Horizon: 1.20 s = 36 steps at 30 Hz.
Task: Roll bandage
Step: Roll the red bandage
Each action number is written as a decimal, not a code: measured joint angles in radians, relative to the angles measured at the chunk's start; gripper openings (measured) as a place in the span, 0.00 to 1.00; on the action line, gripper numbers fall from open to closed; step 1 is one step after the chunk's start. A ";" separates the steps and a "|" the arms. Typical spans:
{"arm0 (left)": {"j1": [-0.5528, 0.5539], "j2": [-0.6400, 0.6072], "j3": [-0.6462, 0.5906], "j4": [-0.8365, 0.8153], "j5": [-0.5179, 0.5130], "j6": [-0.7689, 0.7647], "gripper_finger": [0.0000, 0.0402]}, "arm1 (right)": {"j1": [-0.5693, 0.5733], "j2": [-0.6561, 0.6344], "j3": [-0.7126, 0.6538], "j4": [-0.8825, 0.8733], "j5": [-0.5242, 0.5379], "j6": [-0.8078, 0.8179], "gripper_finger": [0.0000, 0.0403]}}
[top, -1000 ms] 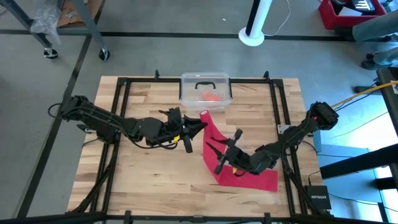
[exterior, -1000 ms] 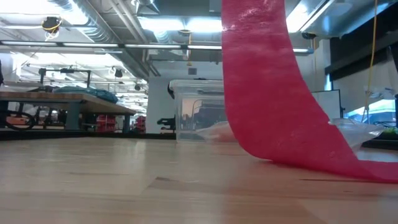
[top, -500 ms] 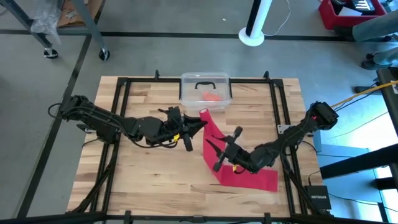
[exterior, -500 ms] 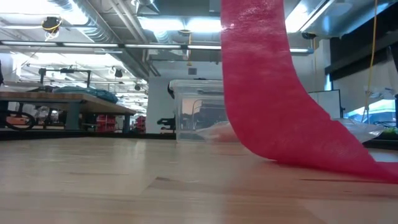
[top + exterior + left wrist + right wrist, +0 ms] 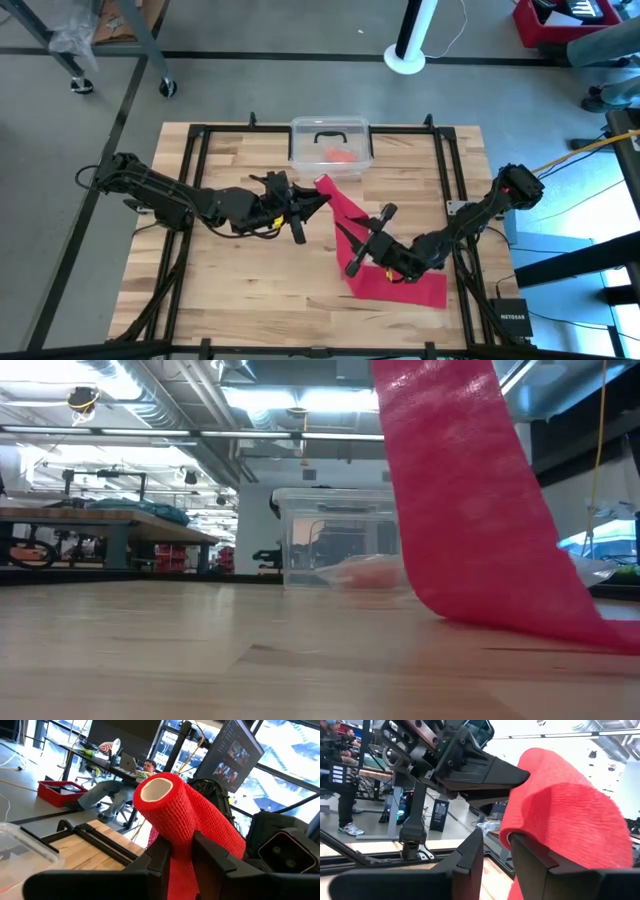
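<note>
The bright red bandage (image 5: 345,215) runs from a small roll with a hollow pale core (image 5: 157,789) down to its flat end on the table (image 5: 410,290). My left gripper (image 5: 312,202) is shut on the roll above the table's middle; it also shows in the left wrist view (image 5: 182,851). My right gripper (image 5: 345,236) is open at the slanting stretch of band, near and right of the roll. In the right wrist view (image 5: 495,852) the band drapes over one finger. In the low view the band (image 5: 470,510) slants down to the table. My left gripper pinches the roll's wound body (image 5: 181,837) between its two fingers, level, from the table's left. The roll is lifted clear, with its open core end sticking out past the fingers and the band trailing off it. My right gripper has one finger (image 5: 532,857) under the band's free stretch. The band's edge (image 5: 509,837) lies over that fingertip. The other finger (image 5: 470,855) stands clear of the cloth.
A clear plastic box (image 5: 331,130) with an orange-red lump (image 5: 343,155) inside stands at the table's far middle, just behind the roll; it also shows in the low view (image 5: 335,535). A black frame (image 5: 200,160) borders the wooden table. Bare wood lies at the near left.
My left gripper has held the roll nearly in place. The hanging stretch of band now slants more steeply across the low view. Its flat end has stayed on the table.
</note>
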 joint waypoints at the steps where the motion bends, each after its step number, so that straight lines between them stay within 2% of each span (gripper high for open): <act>1: -0.004 0.000 -0.001 -0.003 -0.003 0.000 0.15 | 0.000 0.000 0.000 -0.003 0.003 -0.002 0.25; 9: -0.031 0.000 -0.002 -0.024 0.004 0.017 0.15 | 0.000 0.000 0.002 0.031 -0.081 -0.061 0.25; 16: -0.039 0.000 -0.002 -0.036 0.002 0.022 0.15 | 0.000 0.000 0.002 0.052 -0.075 -0.087 0.24; 19: -0.039 0.000 -0.002 -0.037 0.004 0.021 0.15 | 0.000 -0.002 0.002 0.078 -0.080 -0.117 0.19; 23: -0.039 0.001 -0.002 -0.039 0.009 0.023 0.15 | 0.000 -0.003 0.002 0.078 -0.100 -0.131 0.05; 25: -0.040 0.001 -0.002 -0.039 0.009 0.039 0.15 | 0.000 -0.003 0.002 0.074 -0.094 -0.144 0.02; 28: -0.043 0.002 -0.002 -0.040 0.006 0.076 0.15 | 0.001 -0.003 0.002 0.073 -0.069 -0.146 0.04; 36: -0.052 -0.031 -0.007 -0.059 0.027 0.166 0.15 | 0.075 -0.053 0.008 0.084 0.001 -0.218 0.01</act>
